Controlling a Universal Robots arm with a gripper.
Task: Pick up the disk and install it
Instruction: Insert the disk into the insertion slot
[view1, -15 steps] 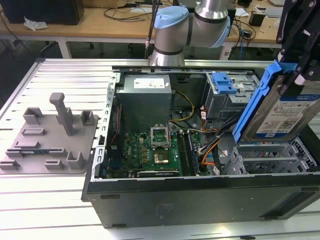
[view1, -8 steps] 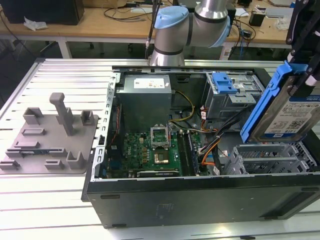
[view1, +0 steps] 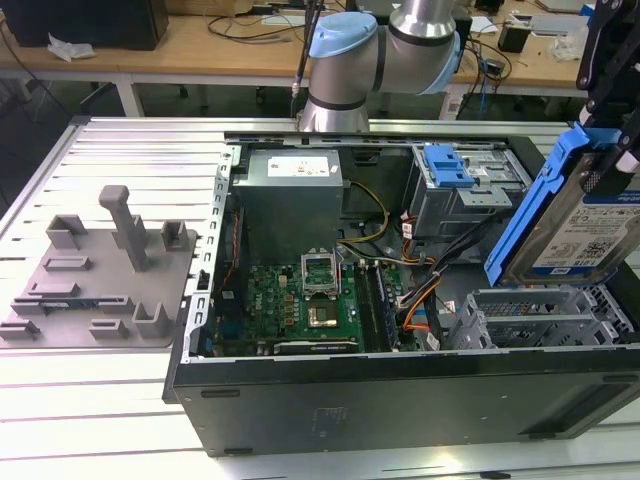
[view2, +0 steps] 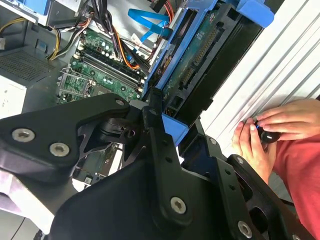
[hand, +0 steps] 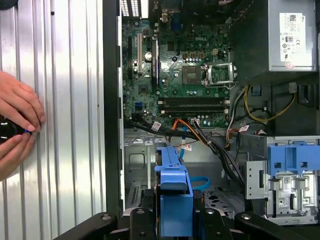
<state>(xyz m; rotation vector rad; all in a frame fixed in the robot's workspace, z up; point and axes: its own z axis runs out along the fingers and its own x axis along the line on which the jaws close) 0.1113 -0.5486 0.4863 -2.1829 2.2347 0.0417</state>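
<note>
— Where's the disk (view1: 585, 225)?
— In the air, tilted on edge above the drive cage (view1: 540, 315) of the open computer case (view1: 400, 400), at the exterior view's right
— And the gripper (hand: 173, 220)?
— Clamped tight on its blue carrier

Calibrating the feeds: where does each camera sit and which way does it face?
Exterior view: off-arm, looking down into the open case; shows arm and gripper holding the disk.
First wrist view: wrist-mounted, facing past gripper and disk onto the motherboard.
Second wrist view: wrist-mounted, facing along gripper linkage and disk.
Both wrist views share a person's hand.
</note>
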